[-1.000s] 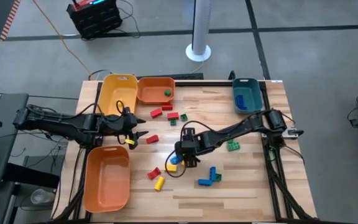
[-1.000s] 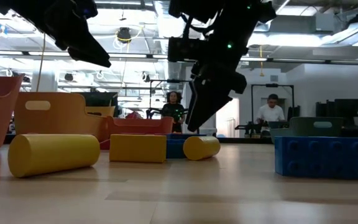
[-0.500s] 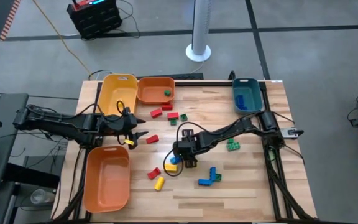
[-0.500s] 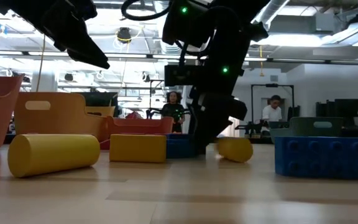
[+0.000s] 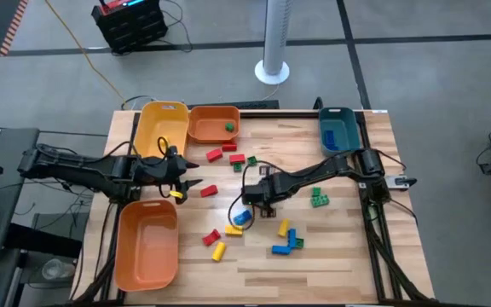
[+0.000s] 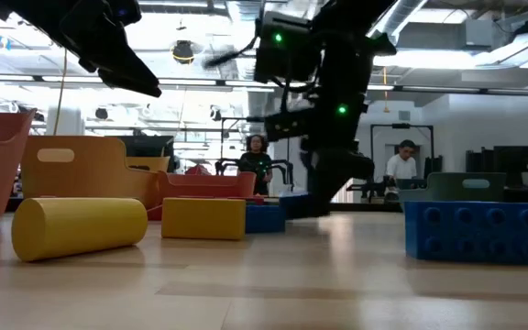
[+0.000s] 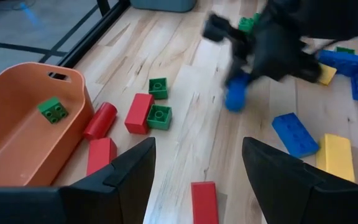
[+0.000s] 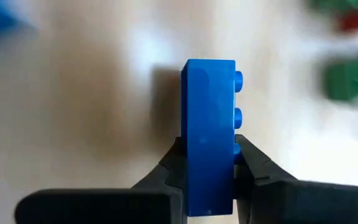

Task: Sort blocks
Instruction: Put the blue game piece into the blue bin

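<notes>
grip looks sound from where i sit: my right gripper [image 8: 205,163] is pinching a blue block [image 8: 209,134] across its studded face and the face opposite, the pads low on the brick and the stud row facing out to one side. in the high view that gripper [image 5: 250,202] sits near the middle of the table [image 5: 348,256], and in the left wrist view the block [image 7: 235,94] seems to hang clear of the wood, though i judge that rather than see it plainly.

these bricks should be light, rigid and hollow, with smooth moulded walls. i expect no give under the pads, so a modest squeeze is enough, but the plastic is slick and a pinch that lands on a corner or on the studs could twist the brick out. flat opposite sides, near the middle, are where i would take hold of any of them; this hold sits toward one end, so i would carry it gently.

my left gripper [image 5: 186,186] hovers near the yellow bin [image 5: 149,119] with its fingers [image 7: 135,168] spread and nothing between them.

other blocks lie scattered on the table: red and green ones [image 5: 233,157] near the small orange bin [image 5: 196,130], which already has a green brick [image 5: 228,126] inside, more blue and yellow ones [image 5: 290,240] toward the near edge. a teal bin [image 5: 324,128] stands at the far right.
</notes>
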Controlling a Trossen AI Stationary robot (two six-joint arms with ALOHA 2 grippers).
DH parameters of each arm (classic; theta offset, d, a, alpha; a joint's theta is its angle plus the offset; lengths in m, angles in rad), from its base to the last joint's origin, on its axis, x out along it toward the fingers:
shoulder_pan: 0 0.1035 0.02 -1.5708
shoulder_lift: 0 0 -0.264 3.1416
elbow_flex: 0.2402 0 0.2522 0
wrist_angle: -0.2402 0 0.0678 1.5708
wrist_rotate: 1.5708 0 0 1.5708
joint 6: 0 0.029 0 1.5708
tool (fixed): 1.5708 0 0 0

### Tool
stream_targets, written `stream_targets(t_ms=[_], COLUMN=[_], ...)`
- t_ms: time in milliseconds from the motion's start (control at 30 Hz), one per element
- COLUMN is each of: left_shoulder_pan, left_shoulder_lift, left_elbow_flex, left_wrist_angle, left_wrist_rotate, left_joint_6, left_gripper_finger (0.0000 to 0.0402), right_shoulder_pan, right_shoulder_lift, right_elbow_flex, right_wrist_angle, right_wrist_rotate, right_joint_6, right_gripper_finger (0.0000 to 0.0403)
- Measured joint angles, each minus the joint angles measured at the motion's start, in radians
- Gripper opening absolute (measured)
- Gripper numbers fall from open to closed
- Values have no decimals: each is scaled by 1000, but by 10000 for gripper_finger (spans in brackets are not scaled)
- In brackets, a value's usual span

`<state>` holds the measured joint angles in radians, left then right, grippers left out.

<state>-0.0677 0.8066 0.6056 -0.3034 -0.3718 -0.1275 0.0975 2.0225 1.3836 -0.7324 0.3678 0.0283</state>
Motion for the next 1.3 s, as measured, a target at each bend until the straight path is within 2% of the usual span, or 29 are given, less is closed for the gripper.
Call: stream_targets(t_ms=[100,200,367,500,667,733,867,1167,1300], left_shoulder_pan=[0,0,0,1,17,26,48,114,129], left_shoulder_lift=[0,0,0,0,13,25,45,125,159], left_elbow_flex=[0,0,0,0,1,1,1,1,1], left_wrist_angle=[14,31,87,188,356,404,463,498,499], left_wrist_rotate=[-4,-11,-23,-71,-134,-142,-144,-143,-142], left_joint_6=[3,10,19,67,186,239,340,424,416], left_gripper_finger=[235,235,235,235,235,235,235,235,235], right_shoulder_pan=[-24,-61,-126,-224,-336,-362,-414,-512,-559], right_shoulder_lift=[-32,-75,-213,-371,-549,-600,-671,-694,-694], right_elbow_flex=[0,-20,-206,-395,-596,-649,-686,-692,-692], right_wrist_angle=[-91,-173,-167,-69,175,224,210,77,63], right_wrist_rotate=[118,182,320,393,442,489,594,598,528], right_joint_6=[60,140,220,248,261,258,246,261,238], right_gripper_finger=[80,93,94,93,93,93,93,93,95])
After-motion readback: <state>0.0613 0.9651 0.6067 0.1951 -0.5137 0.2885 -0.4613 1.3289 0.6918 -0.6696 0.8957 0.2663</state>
